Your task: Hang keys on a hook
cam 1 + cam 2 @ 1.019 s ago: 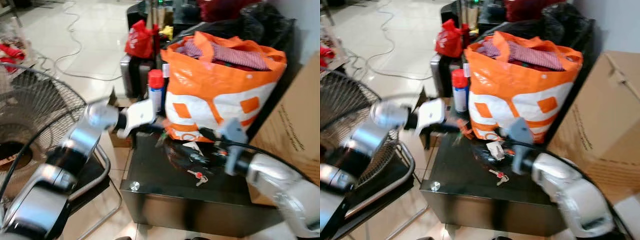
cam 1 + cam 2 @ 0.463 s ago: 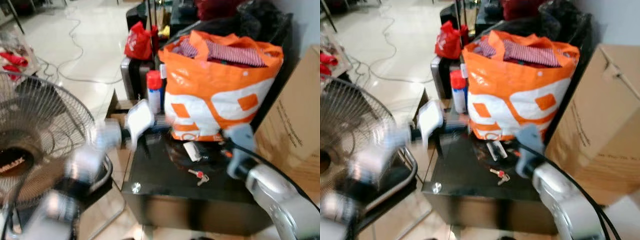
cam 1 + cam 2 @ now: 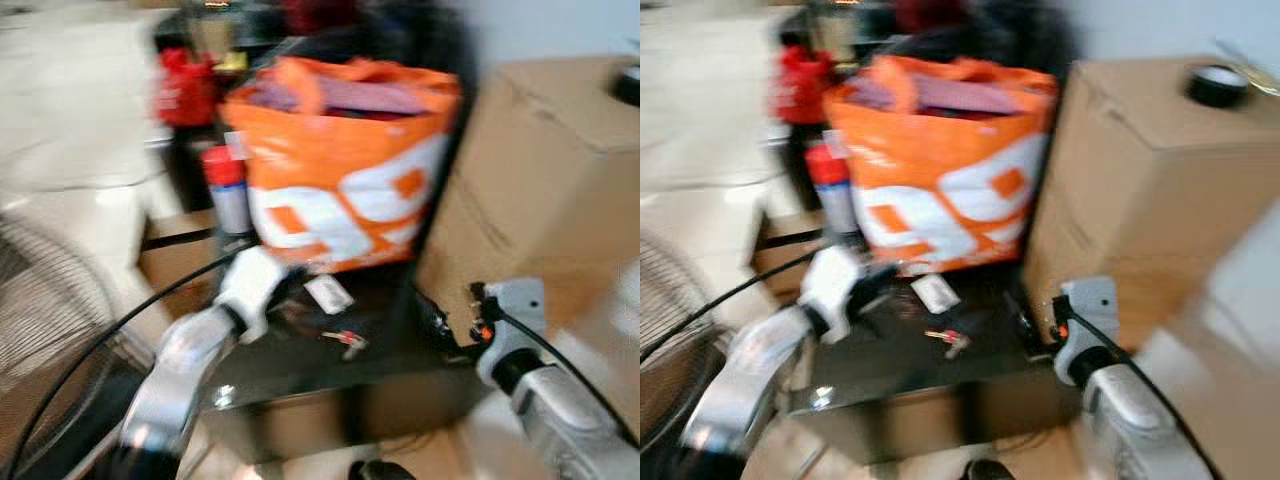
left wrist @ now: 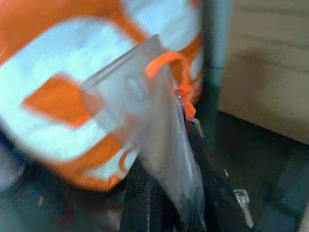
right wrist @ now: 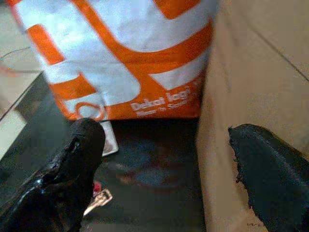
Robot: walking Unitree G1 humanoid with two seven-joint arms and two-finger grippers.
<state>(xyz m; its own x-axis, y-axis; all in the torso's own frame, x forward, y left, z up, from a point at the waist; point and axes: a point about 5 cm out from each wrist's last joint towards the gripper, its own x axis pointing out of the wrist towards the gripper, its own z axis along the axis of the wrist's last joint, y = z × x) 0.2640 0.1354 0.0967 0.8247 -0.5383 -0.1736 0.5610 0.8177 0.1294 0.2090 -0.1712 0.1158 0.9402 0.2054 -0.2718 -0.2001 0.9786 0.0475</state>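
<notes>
Our view has swung right since a second ago, bringing more of the box (image 3: 1160, 170) into sight; everything is blurred. The keys (image 3: 343, 340) lie on the black table (image 3: 380, 375), as before. The bag (image 5: 130, 63) reads "Dekat". Our right gripper (image 5: 164, 179) gapes wide; our left gripper (image 4: 164, 203) is blurred, so we cannot tell.

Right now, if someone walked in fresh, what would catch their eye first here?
The big orange and white bag stuffed with cloth, standing at the back of the dark glass table, with a large cardboard box beside it on the robot's right. Then the small keys lying on the glass in front of the bag, with the left gripper and the open right gripper both near them.
</notes>
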